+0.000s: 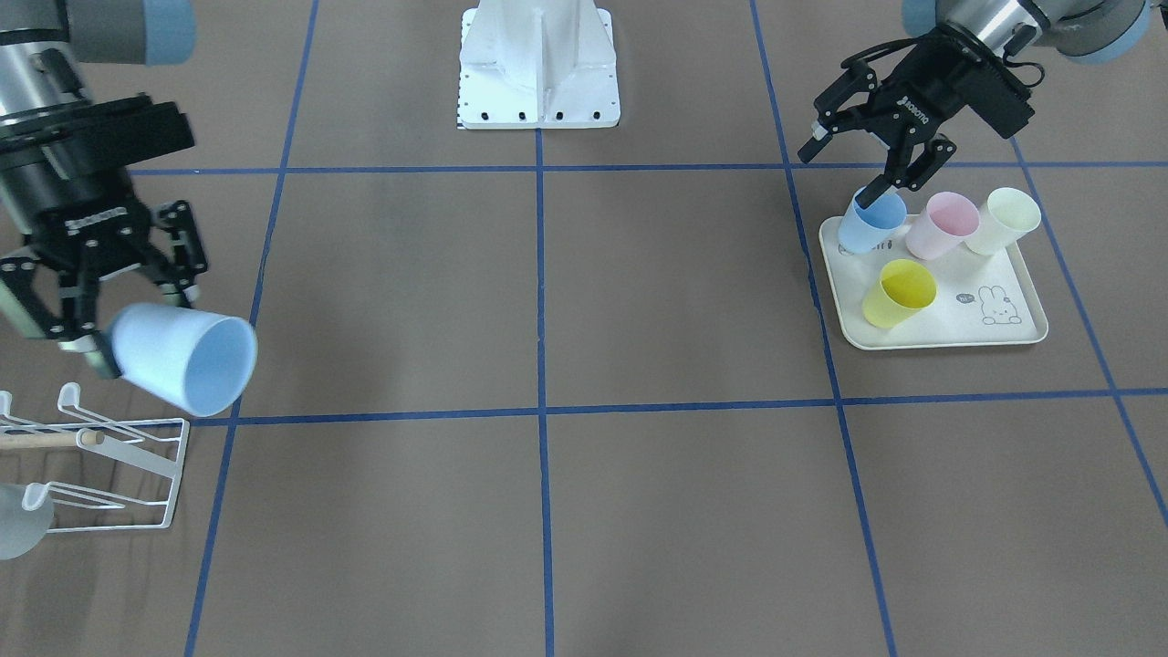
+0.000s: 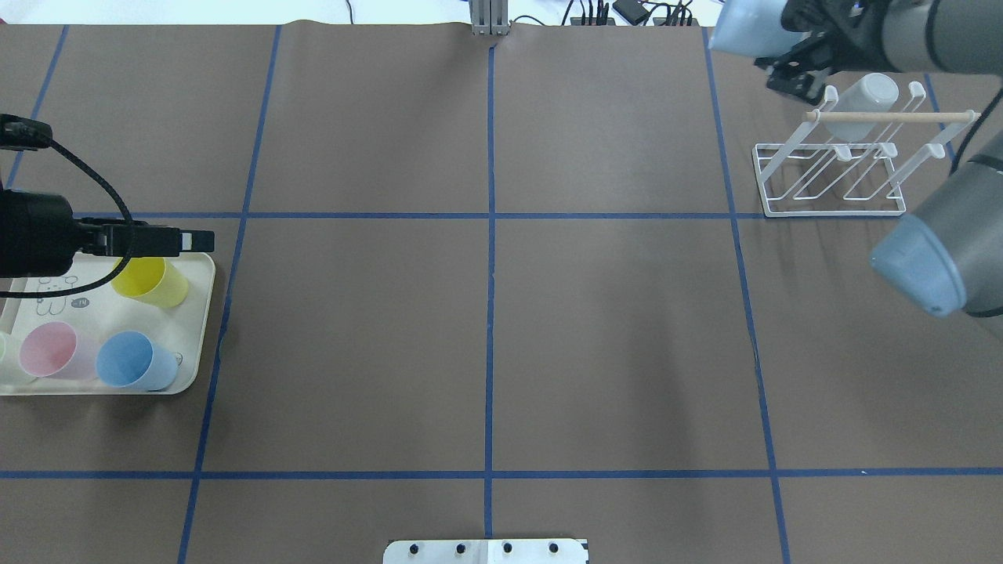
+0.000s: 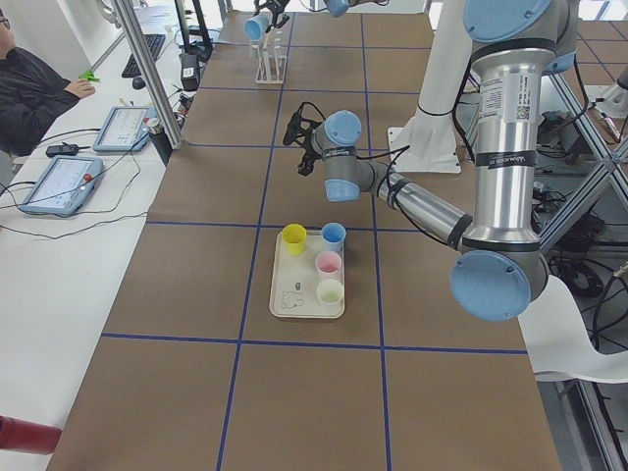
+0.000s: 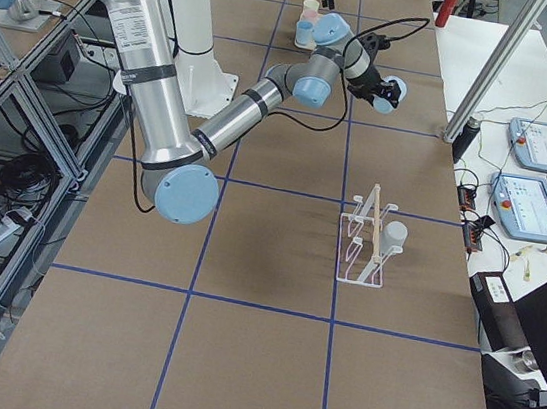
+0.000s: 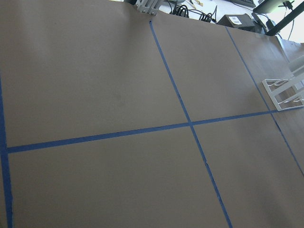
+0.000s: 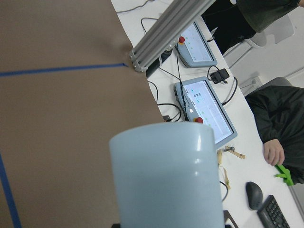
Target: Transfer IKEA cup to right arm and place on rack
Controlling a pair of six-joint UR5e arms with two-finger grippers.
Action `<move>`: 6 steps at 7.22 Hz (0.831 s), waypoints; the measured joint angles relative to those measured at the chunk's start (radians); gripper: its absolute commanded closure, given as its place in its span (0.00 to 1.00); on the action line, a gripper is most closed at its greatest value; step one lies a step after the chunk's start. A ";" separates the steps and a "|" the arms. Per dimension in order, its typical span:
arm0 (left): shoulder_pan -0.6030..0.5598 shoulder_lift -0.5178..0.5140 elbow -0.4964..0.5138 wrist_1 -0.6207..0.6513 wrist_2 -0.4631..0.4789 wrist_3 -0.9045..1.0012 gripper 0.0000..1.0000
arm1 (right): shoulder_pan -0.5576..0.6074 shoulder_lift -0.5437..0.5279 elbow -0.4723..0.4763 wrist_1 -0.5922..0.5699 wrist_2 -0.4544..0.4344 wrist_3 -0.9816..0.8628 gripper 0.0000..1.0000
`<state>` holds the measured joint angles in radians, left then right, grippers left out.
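Note:
My right gripper (image 1: 137, 324) is shut on a pale blue IKEA cup (image 1: 187, 356), held on its side with the mouth facing the table's middle. It hangs high, off to the side of the white wire rack (image 1: 109, 456). The right wrist view shows the cup (image 6: 166, 175) from its base end. From overhead the cup (image 2: 733, 27) is beyond the rack (image 2: 831, 172), which carries a grey cup (image 2: 862, 98) on a far prong. My left gripper (image 1: 844, 169) is open over the cream tray (image 1: 1022, 333), its fingertips well above the blue cup (image 1: 871, 224) on it.
The tray also holds a pink cup (image 1: 944, 226), a cream cup (image 1: 1004, 219) and a yellow cup (image 1: 899, 292). The robot's white base (image 1: 538, 64) stands at mid table. A person sits at a side desk with tablets (image 3: 59, 182).

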<state>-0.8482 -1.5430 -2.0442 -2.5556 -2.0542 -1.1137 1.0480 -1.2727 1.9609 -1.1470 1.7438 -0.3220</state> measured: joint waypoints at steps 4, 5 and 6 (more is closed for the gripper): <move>0.000 0.001 -0.001 -0.001 0.001 0.000 0.01 | 0.143 -0.097 -0.045 -0.054 -0.091 -0.611 1.00; 0.000 0.001 -0.001 -0.001 0.002 0.000 0.01 | 0.148 -0.100 -0.069 -0.058 -0.122 -0.714 1.00; 0.001 0.001 -0.001 -0.001 0.003 0.000 0.01 | 0.150 -0.099 -0.098 -0.057 -0.136 -0.812 1.00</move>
<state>-0.8476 -1.5420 -2.0448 -2.5571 -2.0516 -1.1137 1.1984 -1.3712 1.8628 -1.2042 1.6074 -1.1340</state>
